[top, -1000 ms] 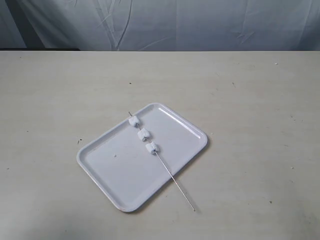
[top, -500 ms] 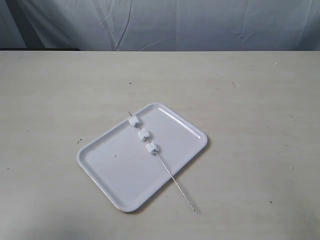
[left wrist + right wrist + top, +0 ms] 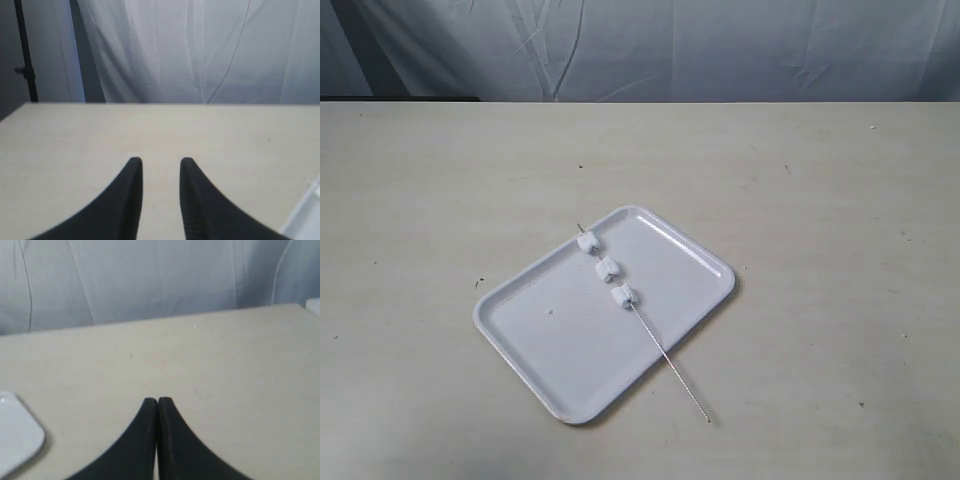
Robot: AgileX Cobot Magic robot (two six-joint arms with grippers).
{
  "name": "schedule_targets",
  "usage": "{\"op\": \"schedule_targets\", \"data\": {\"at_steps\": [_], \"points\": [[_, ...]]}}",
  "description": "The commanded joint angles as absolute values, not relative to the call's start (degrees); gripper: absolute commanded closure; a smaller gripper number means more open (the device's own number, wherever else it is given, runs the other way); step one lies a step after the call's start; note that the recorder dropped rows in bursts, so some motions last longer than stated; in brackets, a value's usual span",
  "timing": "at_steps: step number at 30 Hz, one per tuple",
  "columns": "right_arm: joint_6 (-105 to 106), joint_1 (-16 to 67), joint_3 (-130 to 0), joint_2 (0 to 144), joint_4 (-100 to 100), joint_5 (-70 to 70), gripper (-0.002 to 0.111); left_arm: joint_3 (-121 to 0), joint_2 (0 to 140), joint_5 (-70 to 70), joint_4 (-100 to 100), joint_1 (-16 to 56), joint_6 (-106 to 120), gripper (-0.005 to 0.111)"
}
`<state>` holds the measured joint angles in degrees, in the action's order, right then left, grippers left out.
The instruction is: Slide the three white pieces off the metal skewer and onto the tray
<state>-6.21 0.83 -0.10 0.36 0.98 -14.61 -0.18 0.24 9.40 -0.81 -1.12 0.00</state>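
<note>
Three white soft chunks [image 3: 607,267] line a thin metal skewer [image 3: 665,355] across a glossy white tray [image 3: 550,350]; left gripper [image 3: 161,161] spread, right gripper [image 3: 158,400] pressed together.

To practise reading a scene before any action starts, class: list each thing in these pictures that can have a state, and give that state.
Tray: flat on the table.
Skewer: lying slantwise across the tray, bare end out on the table.
White pieces: all three threaded on the skewer, spaced apart, over the tray.
Left gripper: open, empty.
Right gripper: shut, empty.
</note>
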Motion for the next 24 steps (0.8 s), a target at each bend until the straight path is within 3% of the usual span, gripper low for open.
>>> {"op": "schedule_targets", "data": {"at_steps": [1, 9, 24], "points": [[-6.1, 0.7, 0.0, 0.0, 0.5, 5.1, 0.109, 0.0, 0.0, -9.0, -3.2, -1.1, 0.0, 0.081], [-6.1, 0.7, 0.0, 0.0, 0.5, 18.2, 0.109, 0.0, 0.0, -30.3, -3.1, -1.1, 0.0, 0.081], [-6.1, 0.7, 0.0, 0.0, 0.5, 18.9, 0.109, 0.0, 0.0, -38.6, -2.7, -1.1, 0.0, 0.081]]}}
